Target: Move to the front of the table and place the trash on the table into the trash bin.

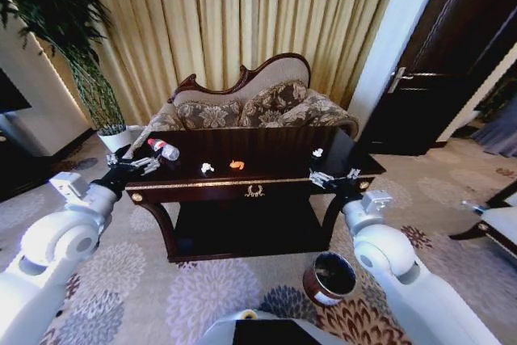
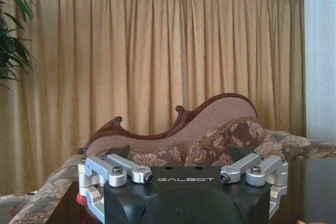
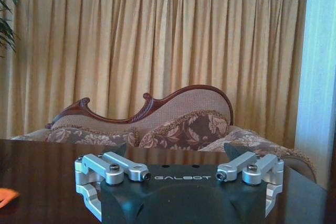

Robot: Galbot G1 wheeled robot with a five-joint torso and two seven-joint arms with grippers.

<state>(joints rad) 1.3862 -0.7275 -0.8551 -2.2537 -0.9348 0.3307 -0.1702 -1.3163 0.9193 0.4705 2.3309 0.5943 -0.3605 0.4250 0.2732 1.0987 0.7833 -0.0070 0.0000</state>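
The dark glossy table (image 1: 266, 141) stands straight ahead with the trash on its top. A clear bottle (image 1: 164, 149) with a red cap lies at the left end, a white scrap (image 1: 207, 168) and an orange scrap (image 1: 236, 165) lie near the front middle, and another white scrap (image 1: 317, 152) lies to the right. My left gripper (image 1: 133, 165) hovers open at the table's front left corner, just short of the bottle. My right gripper (image 1: 335, 176) is open at the front right corner. The round brown trash bin (image 1: 329, 278) sits on the carpet below my right arm. The right wrist view shows the open right gripper (image 3: 181, 171) over the table (image 3: 42, 166), with the orange scrap (image 3: 6, 196) off to one side.
A patterned sofa (image 1: 250, 103) stands right behind the table, with gold curtains (image 1: 242, 14) beyond it. A potted plant (image 1: 89, 78) is at the back left and a dark door (image 1: 452, 62) at the right. A chair edge (image 1: 493, 220) juts in at the far right.
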